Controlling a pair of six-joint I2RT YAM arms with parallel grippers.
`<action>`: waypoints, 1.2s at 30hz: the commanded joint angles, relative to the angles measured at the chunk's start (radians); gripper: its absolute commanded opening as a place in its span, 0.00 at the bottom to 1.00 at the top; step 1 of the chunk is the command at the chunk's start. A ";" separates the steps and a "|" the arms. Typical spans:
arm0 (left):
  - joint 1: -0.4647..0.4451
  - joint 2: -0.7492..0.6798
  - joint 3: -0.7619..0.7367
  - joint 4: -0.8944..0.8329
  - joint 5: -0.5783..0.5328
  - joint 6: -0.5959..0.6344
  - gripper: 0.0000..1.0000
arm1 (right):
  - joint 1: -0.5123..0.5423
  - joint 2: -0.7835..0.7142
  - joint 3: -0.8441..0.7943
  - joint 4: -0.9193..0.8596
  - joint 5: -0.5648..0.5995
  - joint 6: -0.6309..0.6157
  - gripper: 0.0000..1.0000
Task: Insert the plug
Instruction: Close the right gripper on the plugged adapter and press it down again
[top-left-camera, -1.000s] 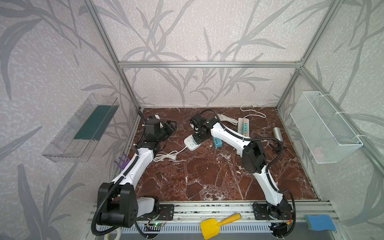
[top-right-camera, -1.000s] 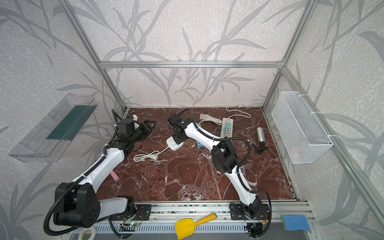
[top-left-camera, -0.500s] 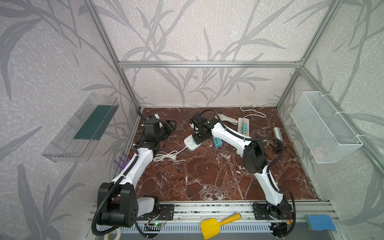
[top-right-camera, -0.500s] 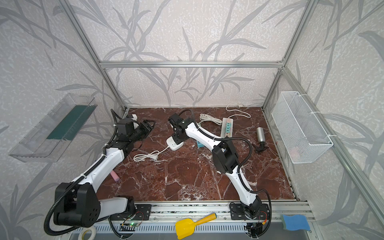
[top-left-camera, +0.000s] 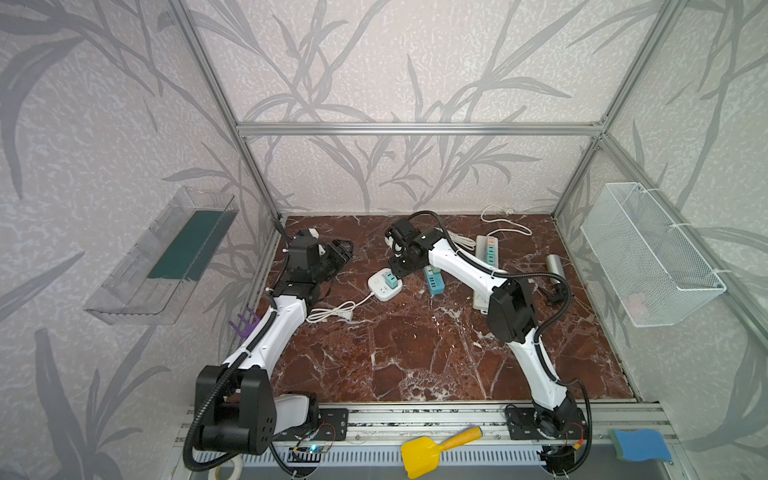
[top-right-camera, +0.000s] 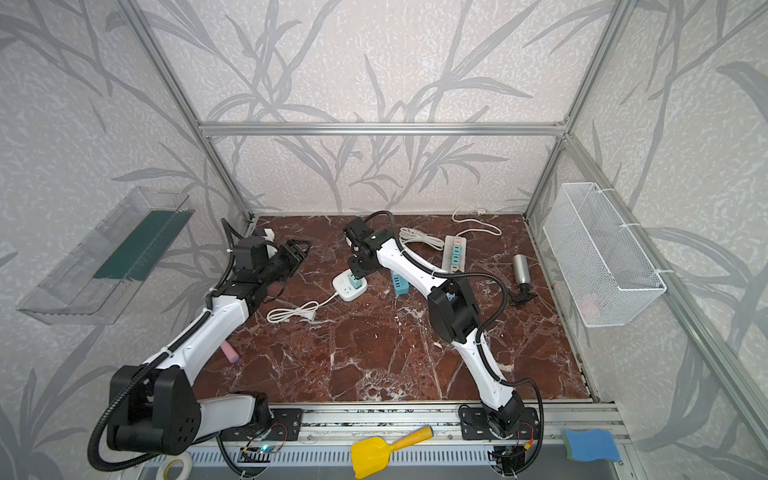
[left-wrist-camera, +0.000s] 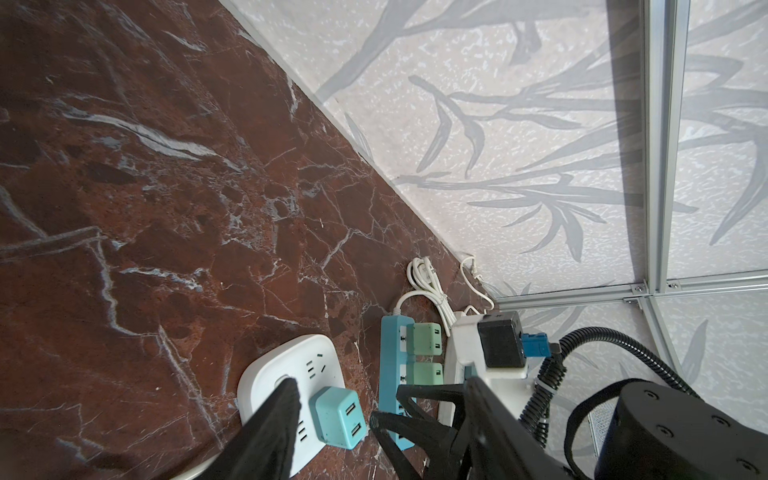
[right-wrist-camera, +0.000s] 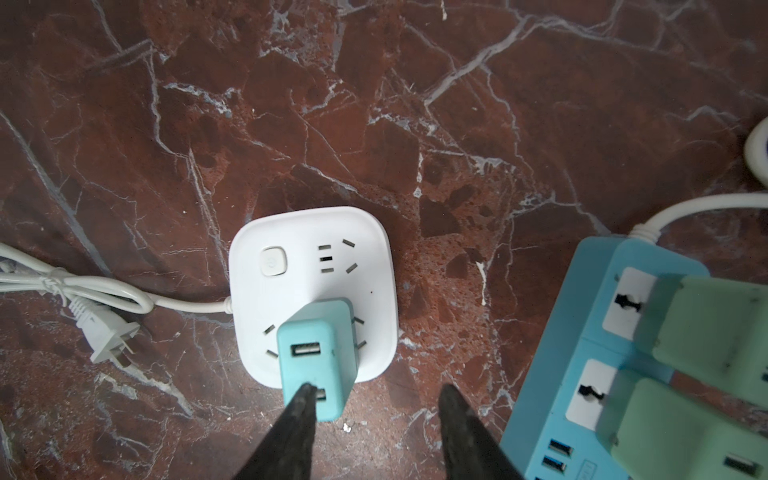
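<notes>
- While its two fingers stand apart and grip nothing, the right hand (right-wrist-camera: 374, 390) hangs just above the teal plug (right-wrist-camera: 318, 357); one fingertip overlaps the plug's edge
- plug stands upright on the white socket cube (right-wrist-camera: 311, 257), base against its face, on the marble surface (right-wrist-camera: 374, 104); blue power strip (right-wrist-camera: 598, 332) just beside
- left hand (top-left-camera: 343, 249) likewise open and empty, apart from the cube

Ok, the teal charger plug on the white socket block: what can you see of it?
The teal charger plug is a small rounded block of matte plastic with two USB ports on its outer face. It stands upright on the white socket block, on the half away from the power button. No prongs show, so it looks seated. The right gripper hangs above it, fingers apart. One fingertip overlaps a port, and contact is unclear.
</notes>
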 joint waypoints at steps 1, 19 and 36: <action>0.008 -0.010 -0.014 0.025 0.011 -0.010 0.64 | 0.002 0.028 0.046 -0.018 -0.010 -0.001 0.48; 0.015 -0.005 -0.013 0.025 0.013 -0.010 0.64 | 0.005 0.052 -0.058 -0.003 -0.003 -0.005 0.34; 0.017 0.000 -0.015 0.026 0.013 -0.010 0.64 | 0.022 -0.024 -0.410 0.152 0.029 0.020 0.27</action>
